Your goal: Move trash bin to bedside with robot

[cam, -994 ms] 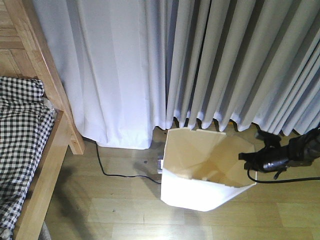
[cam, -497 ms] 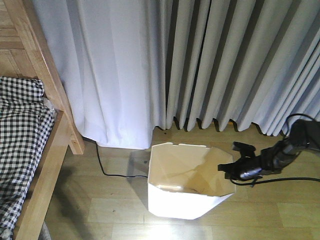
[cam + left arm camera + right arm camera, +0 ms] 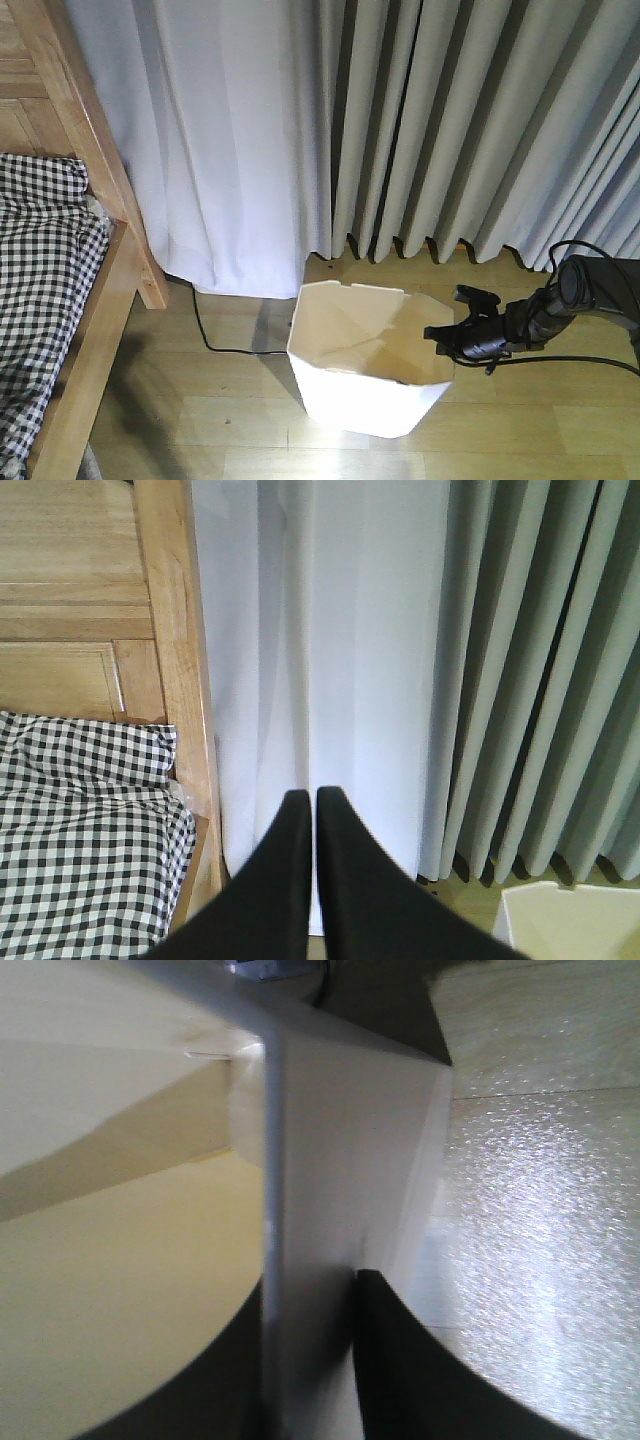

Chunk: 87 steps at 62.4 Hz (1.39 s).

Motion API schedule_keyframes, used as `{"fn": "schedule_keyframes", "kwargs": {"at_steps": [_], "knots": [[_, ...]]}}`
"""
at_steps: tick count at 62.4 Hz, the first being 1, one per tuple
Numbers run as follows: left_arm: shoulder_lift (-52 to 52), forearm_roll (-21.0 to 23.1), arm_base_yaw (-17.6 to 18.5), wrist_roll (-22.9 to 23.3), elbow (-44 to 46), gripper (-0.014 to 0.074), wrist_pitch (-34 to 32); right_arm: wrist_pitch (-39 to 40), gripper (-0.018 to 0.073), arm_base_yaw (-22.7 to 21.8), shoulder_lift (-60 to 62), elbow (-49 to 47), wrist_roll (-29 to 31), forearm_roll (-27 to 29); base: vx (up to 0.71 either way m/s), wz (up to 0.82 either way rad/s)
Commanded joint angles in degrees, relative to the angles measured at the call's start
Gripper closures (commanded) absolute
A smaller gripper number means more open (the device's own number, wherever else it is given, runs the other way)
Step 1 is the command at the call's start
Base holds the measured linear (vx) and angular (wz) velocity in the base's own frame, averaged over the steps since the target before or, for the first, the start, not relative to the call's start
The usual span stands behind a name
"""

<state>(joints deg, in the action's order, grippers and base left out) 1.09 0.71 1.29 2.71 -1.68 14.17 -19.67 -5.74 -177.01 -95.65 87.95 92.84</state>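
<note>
Front view: the right arm (image 3: 570,300) reaches in low from the right, nearly level, its gripper (image 3: 448,338) pinching the right rim of the bin (image 3: 365,395), which stands on the floor before the curtain (image 3: 400,120), well apart from the bed (image 3: 60,300).

Left wrist view: the left gripper (image 3: 311,810) is clenched, fingertips touching, empty, bed to their left.

Right wrist view: the bin (image 3: 330,1160) wall sits between the fingers (image 3: 400,1360).

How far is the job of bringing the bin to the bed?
Done: the right tool is clamped on the trash bin rim. In hand: the bin stands on the floor below the curtain. Left: bare floor separates it from the bed frame. The left tool is shut and idle.
</note>
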Motion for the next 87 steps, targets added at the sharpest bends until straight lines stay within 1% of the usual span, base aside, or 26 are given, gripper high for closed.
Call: {"fn": "schedule_keyframes", "kwargs": {"at_steps": [1,14,21,34,42,49,53,58,66,69,78,87], "knots": [[0.6,0.2,0.3,0.5,-1.7,0.0602,-4.2,-6.0,0.033,-0.2,4.1,-1.1,0.1,1.4,0.0,0.0],[0.6,0.2,0.3,0.5,-1.7,0.0602,-4.2,-5.5,0.0114,-0.4,4.1,-1.1,-1.1,0.8,0.0,0.0],[0.6,0.2,0.3,0.5,-1.7,0.0602,-4.2,-4.9,0.006,-0.4,4.1,-1.1,-1.3,-1.0,0.0,0.0],[0.6,0.2,0.3,0.5,-1.7,0.0602,-4.2,-2.5,0.0057,-0.4,5.2,-1.0,-1.3,-1.5,0.0,0.0],[0.6,0.2,0.3,0.5,-1.7,0.0602,-4.2,-1.5,0.0057,-0.9,7.8,-1.0,-2.0,-5.3,0.0,0.0],[0.6,0.2,0.3,0.5,-1.7,0.0602,-4.2,-2.7,0.0058,-2.2,10.0,0.4,-4.5,-6.9,0.0,0.0],[0.6,0.2,0.3,0.5,-1.7,0.0602,-4.2,-2.4,0.0064,-3.1,11.4,3.2,-4.5,-6.0,0.0,0.0],[0.6,0.2,0.3,0.5,-1.7,0.0602,-4.2,-1.2,0.0074,-4.5,13.4,7.8,-3.1,-5.1,0.0,0.0],[0.6,0.2,0.3,0.5,-1.7,0.0602,-4.2,-1.5,0.0092,-6.2,17.7,14.8,1.7,-4.5,0.0,0.0],[0.6,0.2,0.3,0.5,-1.7,0.0602,-4.2,-0.5,0.0101,-6.7,20.1,17.6,3.7,-4.4,0.0,0.0],[0.6,0.2,0.3,0.5,-1.7,0.0602,-4.2,2.4,0.0113,-6.7,30.3,26.2,8.0,-4.0,0.0,0.0],[0.6,0.2,0.3,0.5,-1.7,0.0602,-4.2,5.0,0.0113,-6.7,44.7,34.8,9.3,-4.1,0.0,0.0]]}}
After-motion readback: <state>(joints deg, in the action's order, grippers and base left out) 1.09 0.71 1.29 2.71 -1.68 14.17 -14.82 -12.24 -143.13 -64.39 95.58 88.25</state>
